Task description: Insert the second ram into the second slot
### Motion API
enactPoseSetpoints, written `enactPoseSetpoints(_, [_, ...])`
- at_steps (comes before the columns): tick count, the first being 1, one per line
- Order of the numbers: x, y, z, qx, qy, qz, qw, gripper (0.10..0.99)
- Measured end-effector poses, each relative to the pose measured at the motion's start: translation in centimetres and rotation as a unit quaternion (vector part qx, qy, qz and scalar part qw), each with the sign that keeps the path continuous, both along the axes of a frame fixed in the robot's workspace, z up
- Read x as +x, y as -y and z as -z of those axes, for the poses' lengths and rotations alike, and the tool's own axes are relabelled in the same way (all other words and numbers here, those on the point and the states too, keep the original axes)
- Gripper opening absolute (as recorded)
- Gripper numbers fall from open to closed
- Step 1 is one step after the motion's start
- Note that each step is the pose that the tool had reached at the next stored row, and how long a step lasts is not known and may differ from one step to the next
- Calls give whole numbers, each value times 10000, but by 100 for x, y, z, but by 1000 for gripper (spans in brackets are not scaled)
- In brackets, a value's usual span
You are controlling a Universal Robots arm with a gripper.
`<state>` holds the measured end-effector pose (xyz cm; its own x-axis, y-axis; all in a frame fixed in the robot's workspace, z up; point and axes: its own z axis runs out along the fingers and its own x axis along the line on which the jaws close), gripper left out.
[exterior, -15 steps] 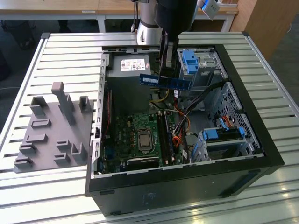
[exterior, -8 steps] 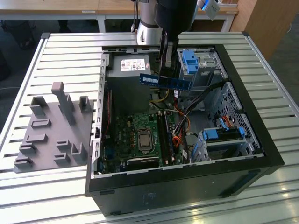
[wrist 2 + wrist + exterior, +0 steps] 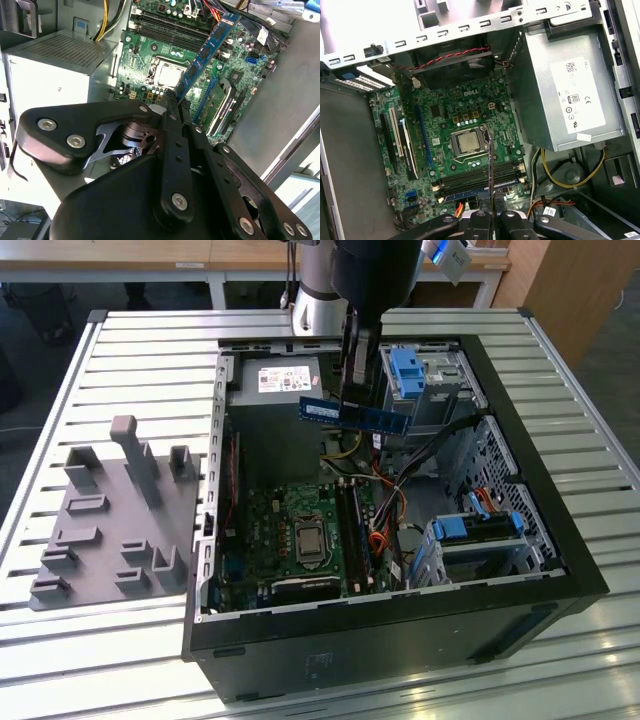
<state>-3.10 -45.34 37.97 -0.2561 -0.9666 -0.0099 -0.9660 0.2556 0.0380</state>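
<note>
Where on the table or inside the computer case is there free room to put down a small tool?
Bare table slats lie beyond the grey fixture and on the exterior view's right of the case. Inside, the dark patch between power supply and motherboard is the power supply's side wall, not free room; cables crowd the drive bays' side.

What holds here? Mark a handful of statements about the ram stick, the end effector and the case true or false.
1. The end effector grips the second ram. True.
2. The second ram is seated in a slot on the motherboard. False: it hangs in the air above the board.
3. The computer case is open, with the motherboard exposed. True.
4. The grey fixture lies inside the case. False: it lies on the slatted table, to the exterior view's left of the case.
</note>
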Motion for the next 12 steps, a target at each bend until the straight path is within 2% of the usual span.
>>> enactPoseSetpoints(12, [0, 0, 0, 0, 0, 201, 9998, 137])
